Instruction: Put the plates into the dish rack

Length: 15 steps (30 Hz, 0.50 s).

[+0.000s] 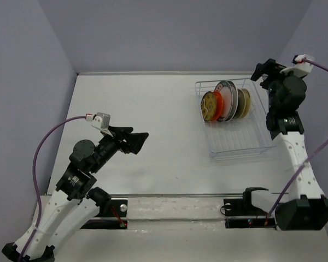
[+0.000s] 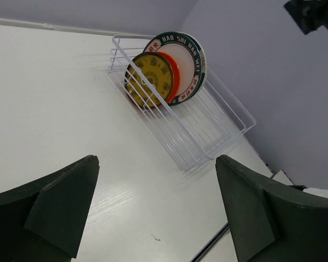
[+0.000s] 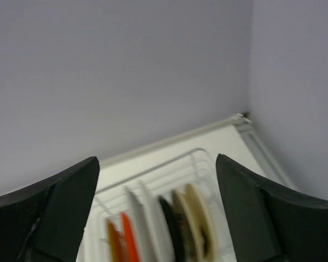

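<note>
Plates (image 1: 224,102) racked on edge at the far end of the dish rack (image 1: 246,146), left gripper (image 1: 141,141) poised over the table (image 1: 147,98) with jaws apart, right gripper (image 3: 156,174) held above the rack, jaws likewise parted.

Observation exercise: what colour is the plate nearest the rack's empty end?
Amber-yellow plate, faintly patterned; best in the left wrist view.

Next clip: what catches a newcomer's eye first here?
The colourful plates standing on edge, bunched at the far end of the dish rack at the table's far right. Both grippers are open and empty: the left gripper hovers at left-centre, the right gripper by the rack's far corner.
</note>
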Each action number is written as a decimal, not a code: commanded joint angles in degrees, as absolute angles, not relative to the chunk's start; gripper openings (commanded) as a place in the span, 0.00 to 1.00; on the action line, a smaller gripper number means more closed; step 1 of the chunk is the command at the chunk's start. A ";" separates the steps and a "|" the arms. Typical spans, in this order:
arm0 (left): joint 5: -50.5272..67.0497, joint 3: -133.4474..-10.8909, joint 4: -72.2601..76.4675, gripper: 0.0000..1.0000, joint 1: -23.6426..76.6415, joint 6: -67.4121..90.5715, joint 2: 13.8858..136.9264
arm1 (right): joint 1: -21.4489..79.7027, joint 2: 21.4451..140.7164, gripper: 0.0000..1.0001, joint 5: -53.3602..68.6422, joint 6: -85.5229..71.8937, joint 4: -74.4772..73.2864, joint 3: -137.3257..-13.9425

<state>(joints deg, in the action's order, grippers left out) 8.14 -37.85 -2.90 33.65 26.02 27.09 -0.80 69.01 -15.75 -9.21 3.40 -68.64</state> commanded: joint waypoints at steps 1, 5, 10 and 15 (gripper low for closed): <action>4.49 -38.06 -1.49 0.99 33.40 26.02 28.56 | -1.23 55.50 1.00 4.98 -27.23 1.05 -61.45; 1.33 -38.58 -1.23 0.99 33.49 26.10 28.57 | -1.23 45.56 1.00 14.92 -29.09 -3.04 -55.38; -2.54 -40.60 -0.53 0.99 33.40 24.61 28.56 | -1.23 35.52 1.00 18.28 -26.98 -8.34 -53.53; -5.53 -43.77 -0.44 0.99 33.40 23.82 28.83 | -1.23 29.36 1.00 19.95 -28.12 -9.14 -52.30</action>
<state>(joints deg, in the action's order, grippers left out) -1.80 -39.20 -3.38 33.65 25.43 28.80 -0.80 33.19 15.53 -26.46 -8.29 -52.40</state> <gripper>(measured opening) 0.990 0.994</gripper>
